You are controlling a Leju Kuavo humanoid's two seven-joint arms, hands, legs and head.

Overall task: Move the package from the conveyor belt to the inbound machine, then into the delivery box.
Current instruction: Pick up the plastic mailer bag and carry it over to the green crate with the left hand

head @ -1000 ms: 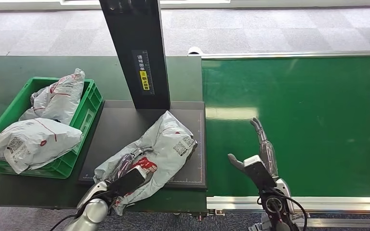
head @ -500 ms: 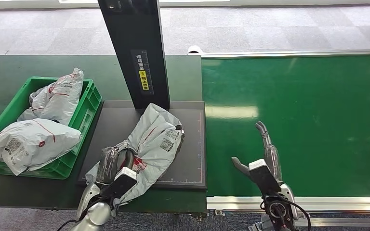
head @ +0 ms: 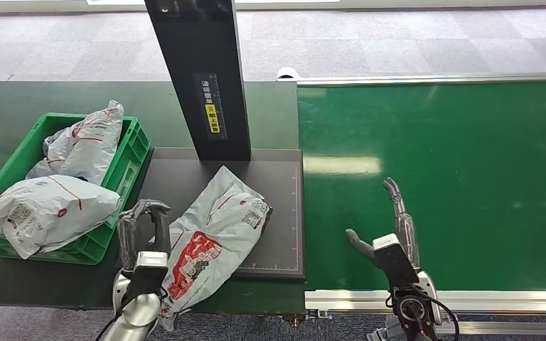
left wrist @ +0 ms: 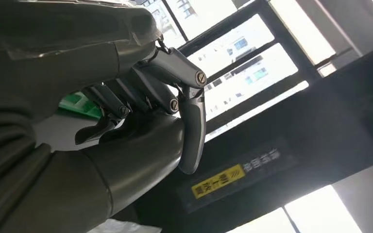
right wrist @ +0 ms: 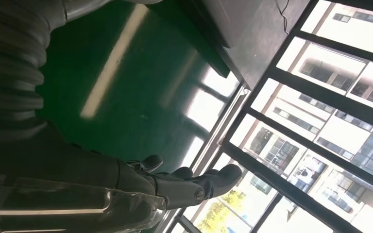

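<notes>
- Settling the bag [head: 213,234] flat on the black plate [head: 284,213] is the step in hand, I think.
- The left hand [head: 142,231] is nearest, at the bag's near left edge. Its fingers are curled in. It holds nothing.
- To put the bag in the green box later, the hand should get a firm hold on the bag, lift it high enough to clear the box wall, then carry it to the side away from the belt.
- A soft bag can sag and slip, so a slow lift may be best.
- The bag is grey and crinkly, with a red picture and a small square code on it. It lies flat on the plate, with its near end hanging past the plate's front edge.
- The right hand [head: 391,238] is over the green belt [head: 455,163], on the far side of the plate from the box. It is open and holds nothing.
- Two more grey bags [head: 46,202] lie in the box, beside the plate.
- The black post [head: 202,78] stands at the plate's far edge.
</notes>
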